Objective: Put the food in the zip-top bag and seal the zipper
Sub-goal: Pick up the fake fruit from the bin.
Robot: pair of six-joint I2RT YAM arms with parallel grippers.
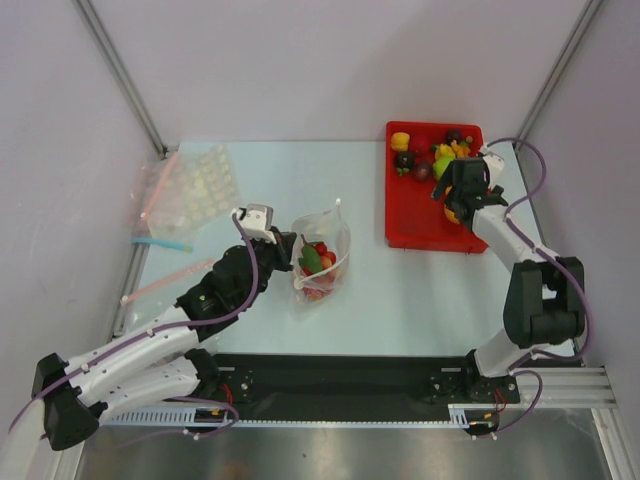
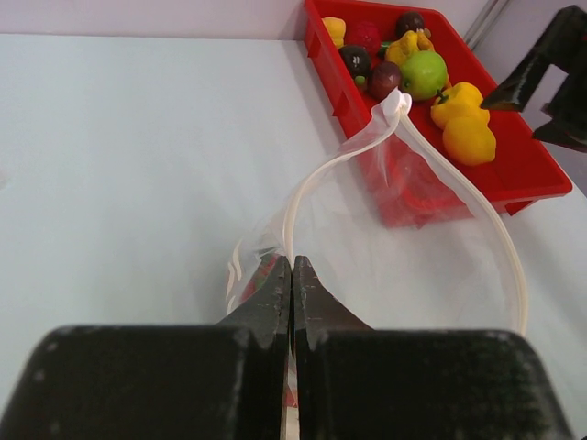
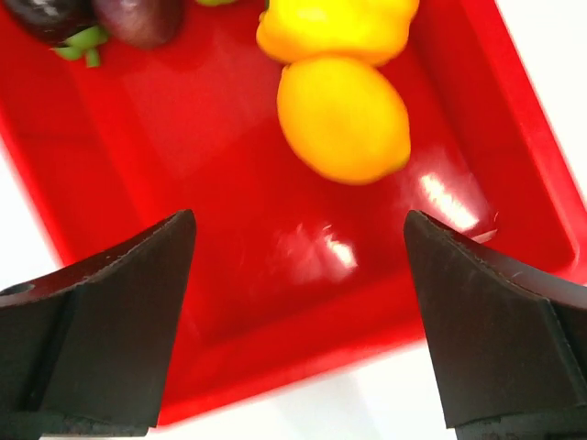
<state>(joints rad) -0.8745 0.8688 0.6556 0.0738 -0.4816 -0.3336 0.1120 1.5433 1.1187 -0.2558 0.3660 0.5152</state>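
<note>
The zip-top bag (image 1: 322, 256) stands near the table's middle with its mouth held open. It holds red and green food (image 1: 316, 258). My left gripper (image 2: 293, 266) is shut on the near edge of the bag's whitish zipper (image 2: 486, 220), which loops out ahead of it; from above, the left gripper (image 1: 288, 254) sits at the bag's left side. My right gripper (image 3: 298, 225) hangs open over the near end of the red tray (image 3: 229, 302), holding nothing. Just beyond its fingertips lie a yellow-orange fruit (image 3: 344, 119) and a yellow pepper (image 3: 339, 27). Dark purple pieces (image 3: 138, 18) lie farther back.
The red tray (image 1: 420, 228) sits at the back right, with several more fruits (image 1: 430, 155) at its far end. At the far left lie a white dimpled sheet (image 1: 210, 180), clear bags (image 1: 160, 200), a blue strip (image 1: 160, 243) and a pink strip (image 1: 165, 280).
</note>
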